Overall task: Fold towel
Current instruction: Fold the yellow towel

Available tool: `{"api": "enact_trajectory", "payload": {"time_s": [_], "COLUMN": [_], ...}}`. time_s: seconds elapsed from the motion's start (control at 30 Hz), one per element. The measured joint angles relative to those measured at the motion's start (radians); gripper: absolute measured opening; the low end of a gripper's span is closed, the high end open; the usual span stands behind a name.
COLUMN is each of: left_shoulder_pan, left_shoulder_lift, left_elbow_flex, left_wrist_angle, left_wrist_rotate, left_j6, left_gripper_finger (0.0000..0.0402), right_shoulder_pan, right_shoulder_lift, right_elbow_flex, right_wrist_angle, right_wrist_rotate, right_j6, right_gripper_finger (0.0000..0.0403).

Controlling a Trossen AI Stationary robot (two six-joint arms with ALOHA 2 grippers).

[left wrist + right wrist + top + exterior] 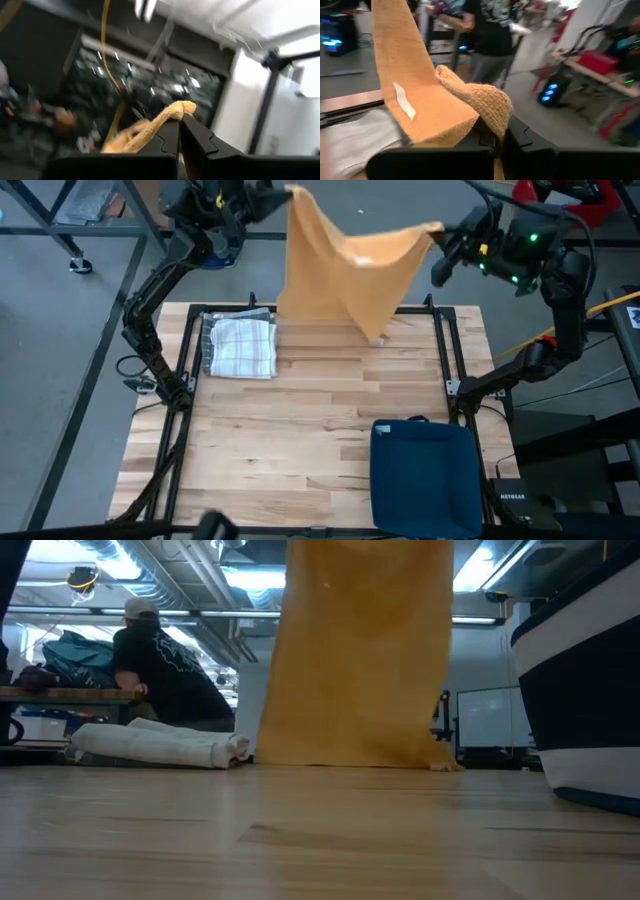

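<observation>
Towel of orange, coarse-woven cloth hangs stretched in the air above the far edge of the pale wooden tabletop, its upper edge sagging in a shallow curve between two raised corners. The cloth drapes down in soft folds, and in the low view its lower hem just meets the wood. A small white label shows on one face.

Left end effector is clenched on one top corner, the knobbly fabric bunched over its dark fingertips. Right end effector is clenched on the opposite top corner, which folds over its fingers in a thick lump.

Beside the hanging cloth, a folded white checked cloth lies flat on the tabletop near the left arm. A dark blue fabric bin sits at the near right corner, well apart from the towel.
</observation>
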Motion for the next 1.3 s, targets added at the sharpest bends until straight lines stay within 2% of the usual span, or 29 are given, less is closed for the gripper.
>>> {"api": "enact_trajectory", "payload": {"time_s": [0.13, 0.27, 0.4, 0.53, 0.73, 0.87, 1.03, 1.13, 1.3], "left_shoulder_pan": [-0.049, -0.091, -0.153, -0.234, -0.356, -0.418, -0.49, -0.529, -0.593], "left_shoulder_lift": [-0.054, -0.141, -0.241, -0.328, -0.422, -0.468, -0.509, -0.522, -0.526], "left_elbow_flex": [0.0, 0.0, 0.0, 0.0, 0.0, 0.0, 0.0, 0.0, 0.0], "left_wrist_angle": [-0.227, -0.619, -1.026, -1.278, -1.437, -1.474, -1.511, -1.595, -1.747], "left_wrist_rotate": [0.052, 0.022, -0.188, -0.42, -0.631, -0.702, -0.682, -0.628, -0.622], "left_j6": [0.098, 0.305, 0.534, 0.642, 0.619, 0.563, 0.515, 0.485, 0.405], "left_gripper_finger": [0.0, 0.0, 0.0, 0.0, 0.0, 0.0, 0.0, 0.0, 0.0], "right_shoulder_pan": [0.058, 0.11, 0.147, 0.188, 0.297, 0.376, 0.469, 0.52, 0.611], "right_shoulder_lift": [-0.001, 0.003, -0.001, 0.002, 0.012, 0.029, 0.07, 0.089, 0.127], "right_elbow_flex": [0.002, 0.0, 0.001, -0.007, -0.057, -0.084, -0.088, -0.088, -0.088], "right_wrist_angle": [-0.073, -0.112, -0.149, -0.181, -0.183, -0.17, -0.142, -0.098, -0.06], "right_wrist_rotate": [-0.065, -0.107, -0.164, -0.254, -0.327, -0.333, -0.341, -0.383, -0.393], "right_j6": [0.081, 0.135, 0.215, 0.326, 0.451, 0.497, 0.532, 0.541, 0.599], "right_gripper_finger": [0.0005, 0.0005, 0.0005, 0.0005, 0.0005, 0.0005, 0.0005, 0.0005, 0.0005]}}
